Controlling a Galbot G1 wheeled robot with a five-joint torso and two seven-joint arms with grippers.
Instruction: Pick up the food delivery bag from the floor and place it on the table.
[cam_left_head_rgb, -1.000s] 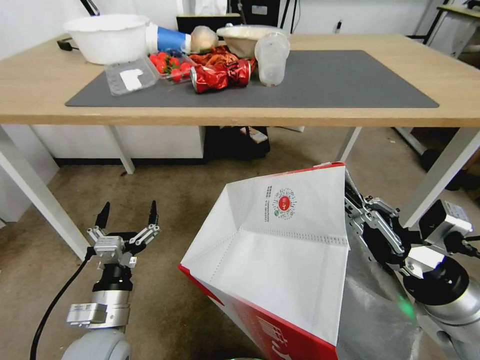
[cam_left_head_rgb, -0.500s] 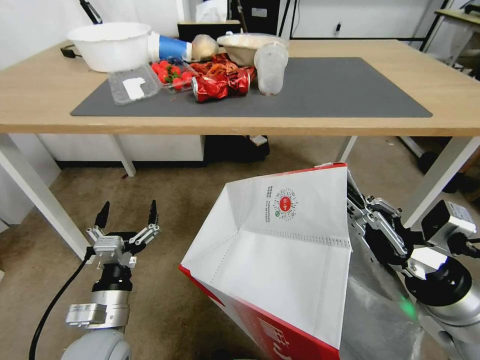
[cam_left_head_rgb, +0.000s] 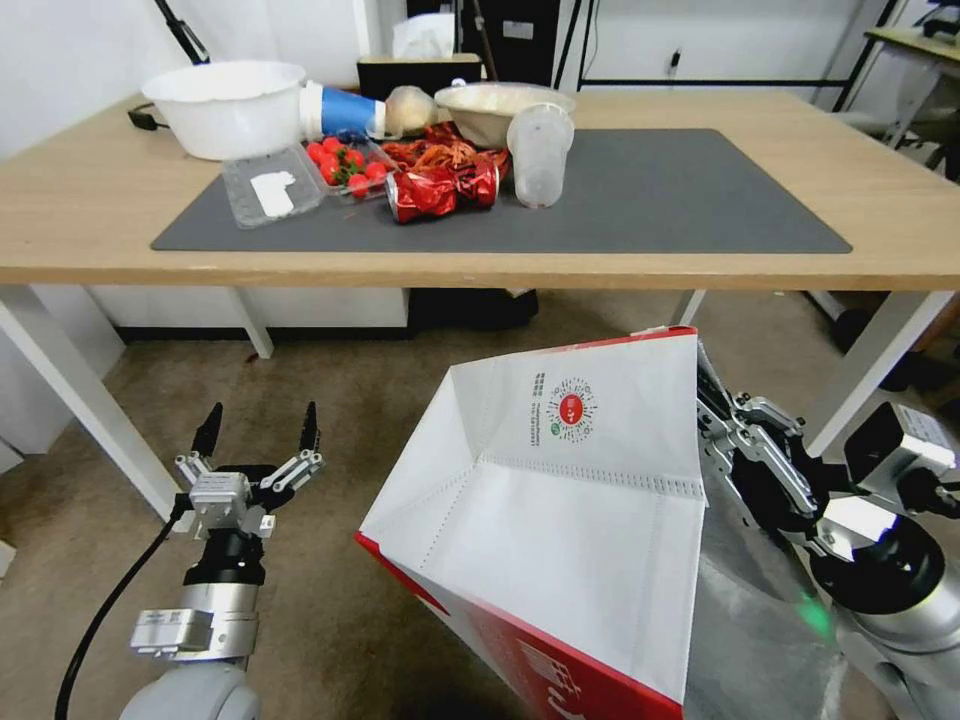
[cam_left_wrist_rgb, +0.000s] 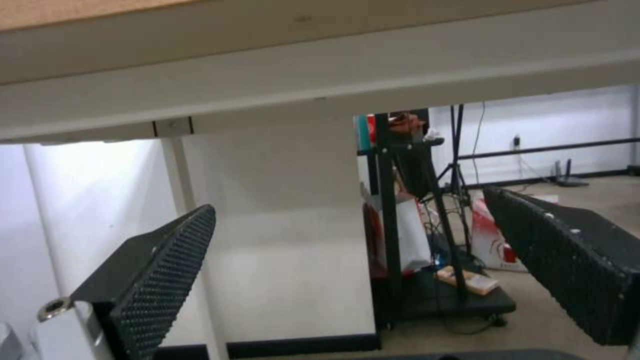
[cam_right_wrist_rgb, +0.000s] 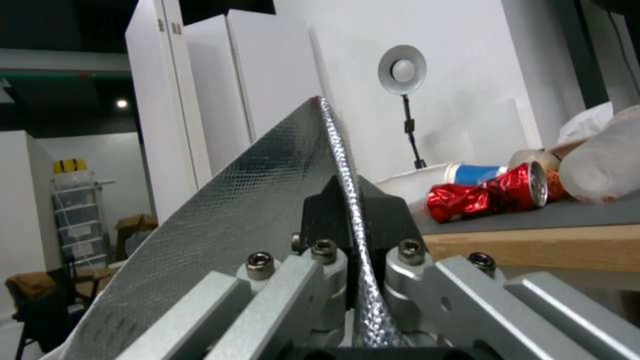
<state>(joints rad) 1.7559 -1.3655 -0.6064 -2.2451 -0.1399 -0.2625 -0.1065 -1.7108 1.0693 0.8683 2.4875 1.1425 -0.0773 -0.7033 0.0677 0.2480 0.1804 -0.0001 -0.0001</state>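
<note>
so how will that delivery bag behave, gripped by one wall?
Probably light: the food delivery bag hangs tilted from the right gripper, whose fingers pinch one wall. Likely floppy: the foil edge curves at the pinch. It may swing or sag when set down.

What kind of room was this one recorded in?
Probably an office or lab used as a test space: a light-wood table on white legs, worn carpet floor, a studio lamp on a stand, and white cabinets.

food delivery bag (cam_left_head_rgb: 560, 500) with a small round red logo (cam_left_head_rgb: 570, 406) ringed by dots on its white panel, tiny dark print beside it too small to read, large white characters on the bag's red lower side cut off and unreadable, no other legible text
</note>
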